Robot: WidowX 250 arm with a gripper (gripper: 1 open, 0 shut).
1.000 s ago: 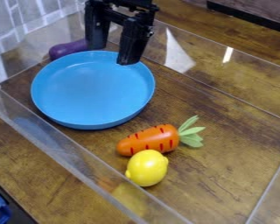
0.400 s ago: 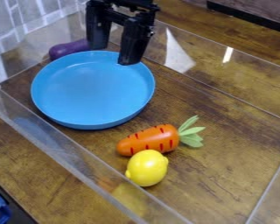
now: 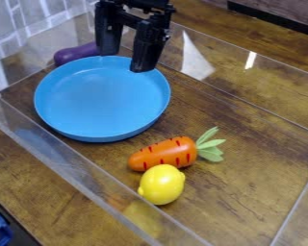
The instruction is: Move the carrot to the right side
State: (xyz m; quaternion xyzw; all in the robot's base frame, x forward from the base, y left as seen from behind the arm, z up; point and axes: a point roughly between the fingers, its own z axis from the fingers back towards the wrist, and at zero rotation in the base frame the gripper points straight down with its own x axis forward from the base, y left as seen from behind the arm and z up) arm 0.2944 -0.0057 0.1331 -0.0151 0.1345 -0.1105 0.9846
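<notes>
**Carrot at rest beside lemon, open gripper above plate's far rim**

Seen from above and in front: a dark wooden table (image 3: 253,115) with glossy reflections, bordered by clear plastic walls (image 3: 66,163). Resting on the boards toward the lower middle, the carrot (image 3: 166,154), orange with dark groove marks, lying on its side with the light green leafy top pointing right and slightly up. Just below it, touching or nearly so, a round yellow lemon (image 3: 161,184). Neither one in contact with the plate.

Filling the left-centre of the scene, a wide blue plate (image 3: 80,135), shallow and bare inside, its near rim just beside the carrot's blunt orange end. Behind the plate's far-left edge, partly hidden, a purple eggplant (image 3: 74,54).

Hanging over the plate's far rim at the top of the frame, the black gripper (image 3: 126,50), pointed steeply downward, its two dark fingers (image 3: 145,48) spread apart with clear daylight between them and nothing held. Well apart from the carrot, with the whole width of the plate lying between the two. To the right of the carrot, bare wood up to the clear wall.
</notes>
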